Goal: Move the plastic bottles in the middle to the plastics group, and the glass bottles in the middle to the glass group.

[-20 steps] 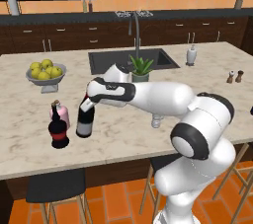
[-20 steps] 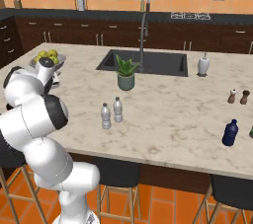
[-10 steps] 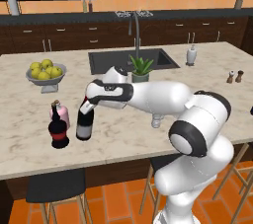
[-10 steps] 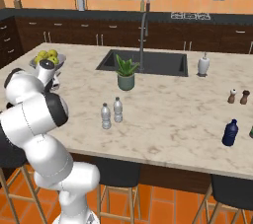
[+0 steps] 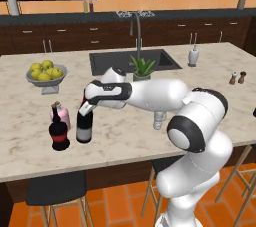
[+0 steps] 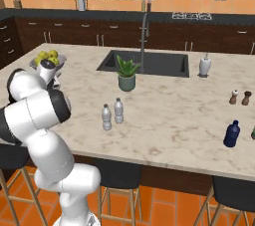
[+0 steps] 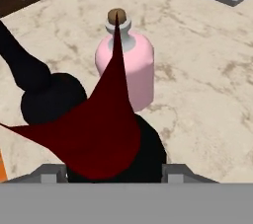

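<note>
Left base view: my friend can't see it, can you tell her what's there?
The end effector is at the neck of a tall dark wine bottle standing on the marble counter. Beside it stand a squat dark bottle and a pink bottle.

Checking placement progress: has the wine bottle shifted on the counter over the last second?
Yes. The wine bottle stands just right of the squat dark bottle, slightly closer to it and to the near edge of the counter than before.
</note>
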Controlling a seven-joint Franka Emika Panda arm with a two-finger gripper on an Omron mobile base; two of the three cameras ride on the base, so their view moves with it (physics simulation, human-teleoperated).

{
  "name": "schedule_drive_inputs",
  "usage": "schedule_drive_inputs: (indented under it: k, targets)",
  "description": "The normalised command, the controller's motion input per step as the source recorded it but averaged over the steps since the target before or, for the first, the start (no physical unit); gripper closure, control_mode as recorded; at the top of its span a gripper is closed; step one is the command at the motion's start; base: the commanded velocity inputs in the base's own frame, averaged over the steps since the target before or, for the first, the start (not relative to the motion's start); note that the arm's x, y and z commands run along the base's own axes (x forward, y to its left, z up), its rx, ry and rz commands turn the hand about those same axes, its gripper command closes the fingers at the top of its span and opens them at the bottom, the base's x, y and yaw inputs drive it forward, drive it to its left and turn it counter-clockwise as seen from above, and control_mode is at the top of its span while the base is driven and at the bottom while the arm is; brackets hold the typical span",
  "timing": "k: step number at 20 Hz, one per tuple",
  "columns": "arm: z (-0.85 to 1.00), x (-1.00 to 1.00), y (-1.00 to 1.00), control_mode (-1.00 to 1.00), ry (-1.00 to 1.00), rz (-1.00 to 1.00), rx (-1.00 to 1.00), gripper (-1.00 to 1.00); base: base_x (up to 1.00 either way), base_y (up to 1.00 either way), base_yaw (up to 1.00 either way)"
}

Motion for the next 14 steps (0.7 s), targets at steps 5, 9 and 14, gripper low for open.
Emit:
schedule_drive_inputs:
  k: [5,9,14]
  targets:
    - [0.01,0.12,0.11,-1.00,0.00,0.00,0.00,1.00,0.00,0.00,0.00]
    - [0.00,0.00,0.01,-1.00,0.00,0.00,0.00,1.00,0.00,0.00,0.00]
    - [0.00,0.00,0.00,-1.00,0.00,0.00,0.00,-1.00,0.00,0.00,0.00]
